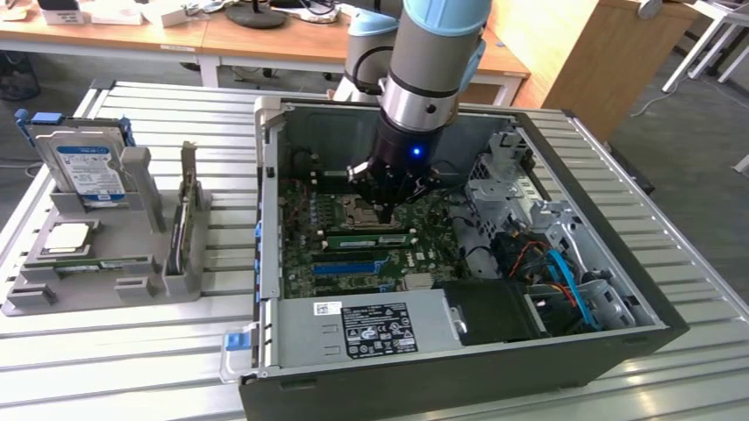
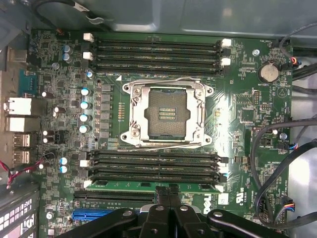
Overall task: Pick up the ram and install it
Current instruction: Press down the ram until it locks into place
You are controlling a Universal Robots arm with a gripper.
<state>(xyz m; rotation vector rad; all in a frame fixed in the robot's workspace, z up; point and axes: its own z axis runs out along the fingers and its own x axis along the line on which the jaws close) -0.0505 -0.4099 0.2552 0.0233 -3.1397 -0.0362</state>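
A ram [image 2: 124,187], a thin green stick, sits seated in the memory slot nearest my gripper [image 2: 168,191], between white end clips. My gripper is shut, its black fingers [image 2: 162,198] pressed together with nothing between them, and their tips stand right over the middle of that ram's top edge. In the exterior view the gripper [image 1: 387,213] reaches down into the open computer case above the motherboard, with the ram [image 1: 365,237] just in front of it. Another ram [image 1: 103,264] lies in the grey holder at the exterior view's left.
The empty CPU socket [image 2: 167,115] lies mid-board, with empty memory slots [image 2: 154,163] beside the ram and more slots [image 2: 156,54] beyond. The case walls [image 1: 267,210], power supply [image 1: 363,329] and cables [image 1: 562,272] hem the board in. The holder also carries a hard drive [image 1: 84,171] and CPU chip [image 1: 68,237].
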